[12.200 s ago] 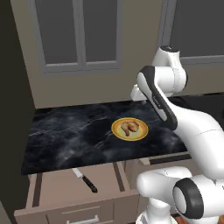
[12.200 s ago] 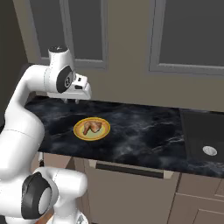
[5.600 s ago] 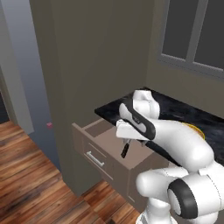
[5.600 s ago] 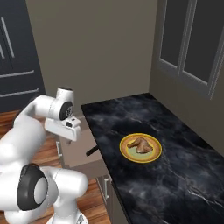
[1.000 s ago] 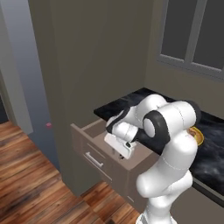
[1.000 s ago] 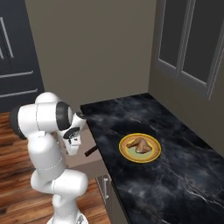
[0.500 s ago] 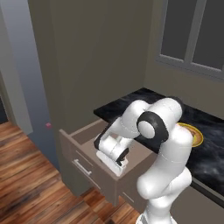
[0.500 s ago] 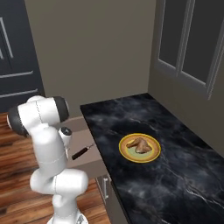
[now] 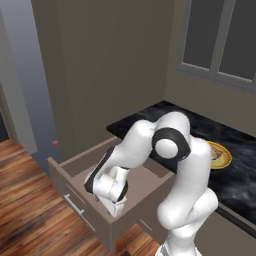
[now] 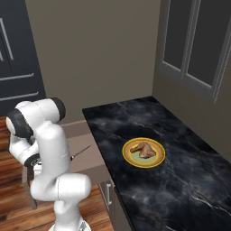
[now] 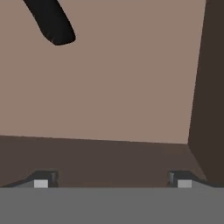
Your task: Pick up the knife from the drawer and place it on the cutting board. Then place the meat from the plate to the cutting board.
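Black handle of the knife (image 11: pixel 51 22) lies on the drawer (image 11: pixel 109 87) floor, gripper (image 11: pixel 112 183) jaws spread wide, empty; stiff, light, slippery blade, so take the handle.

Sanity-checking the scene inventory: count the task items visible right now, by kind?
knife: 1
drawer: 1
plate: 1
meat: 1 cluster; separate pieces can't be counted
Total: 4
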